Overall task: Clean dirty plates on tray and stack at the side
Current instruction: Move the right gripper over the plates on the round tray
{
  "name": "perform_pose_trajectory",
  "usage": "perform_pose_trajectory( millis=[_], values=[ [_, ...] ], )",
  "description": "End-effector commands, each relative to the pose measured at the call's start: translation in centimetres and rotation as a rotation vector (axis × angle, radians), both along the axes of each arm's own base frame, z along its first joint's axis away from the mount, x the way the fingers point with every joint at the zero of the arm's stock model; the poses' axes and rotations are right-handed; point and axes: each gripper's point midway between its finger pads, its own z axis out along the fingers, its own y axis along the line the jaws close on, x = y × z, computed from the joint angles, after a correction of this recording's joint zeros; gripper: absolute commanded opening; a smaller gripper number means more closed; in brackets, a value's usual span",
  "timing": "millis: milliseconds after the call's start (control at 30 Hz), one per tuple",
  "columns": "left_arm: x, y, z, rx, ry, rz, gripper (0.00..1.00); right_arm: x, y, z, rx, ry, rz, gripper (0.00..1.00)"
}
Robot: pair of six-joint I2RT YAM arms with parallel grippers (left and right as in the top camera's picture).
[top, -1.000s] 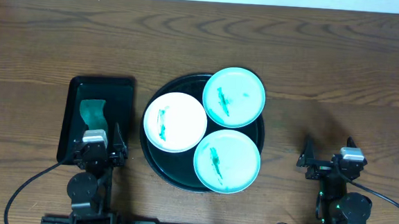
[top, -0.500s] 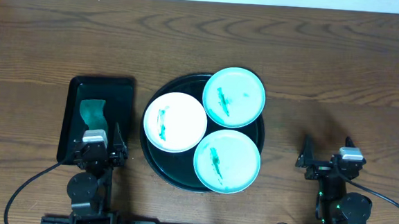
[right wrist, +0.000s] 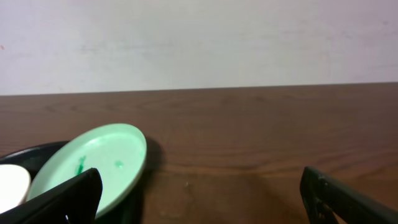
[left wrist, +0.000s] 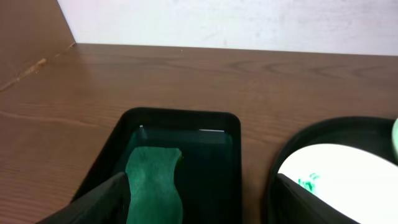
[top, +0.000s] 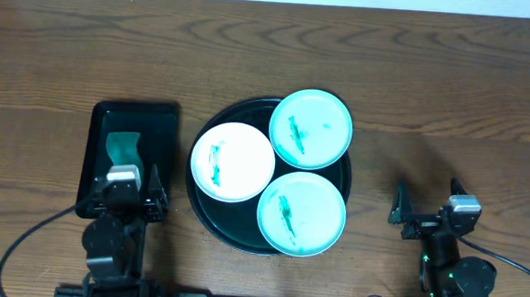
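Observation:
The round black tray (top: pixel 203 220) lies at the table's middle. On it sit a white plate (top: pixel 233 161) at the left, a turquoise plate (top: pixel 310 128) at the back right and a turquoise plate (top: pixel 301 214) at the front; all three carry dark green smears. My left gripper (top: pixel 134 182) is open and empty over the near end of the rectangular tray. My right gripper (top: pixel 425 201) is open and empty over bare table right of the round tray. The left wrist view shows the white plate (left wrist: pixel 348 180) and the round tray's rim (left wrist: pixel 292 146). The right wrist view shows the back turquoise plate (right wrist: pixel 93 165).
A rectangular black tray (top: pixel 160 128) with a green cloth (top: pixel 122 147) stands left of the round tray; it shows in the left wrist view (left wrist: pixel 227 124) with the cloth (left wrist: pixel 152 180). Bare wood lies to the right and behind. A pale wall stands beyond the table's far edge.
My right gripper has shifted slightly to the left. My left gripper has barely moved. The plates have not moved.

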Motion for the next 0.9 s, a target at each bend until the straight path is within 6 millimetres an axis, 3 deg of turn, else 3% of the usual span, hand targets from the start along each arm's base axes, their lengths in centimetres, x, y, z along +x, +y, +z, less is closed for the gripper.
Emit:
perform_pose_trajectory(
  millis=[0, 233, 467, 733, 867],
  values=[
    [0.3, -0.1, 2.5, 0.008, 0.011, -0.007, 0.72, -0.3, 0.3, 2.9, 0.016, -0.034, 0.02, 0.99],
    [0.7, 0.0, 4.7, -0.006, 0.126, -0.008, 0.72, 0.1, 0.9, 5.4, 0.02, 0.017, 0.056, 0.99],
    [0.6, -0.1, 5.9, -0.028, 0.3, -0.009, 0.72, 2.2, 2.1, 6.7, 0.042, 0.189, 0.126, 0.99],
    [0.7, -0.2, 6.6, -0.104, 0.504, 0.009, 0.72, 5.5, 3.4, 6.6, 0.099, 0.499, 0.206, 0.99],
    [1.4, -1.9, 6.9, -0.181, 0.639, -0.076, 0.72, 6.9, 3.8, 5.7, 0.14, 0.714, 0.226, 0.99]
  ],
)
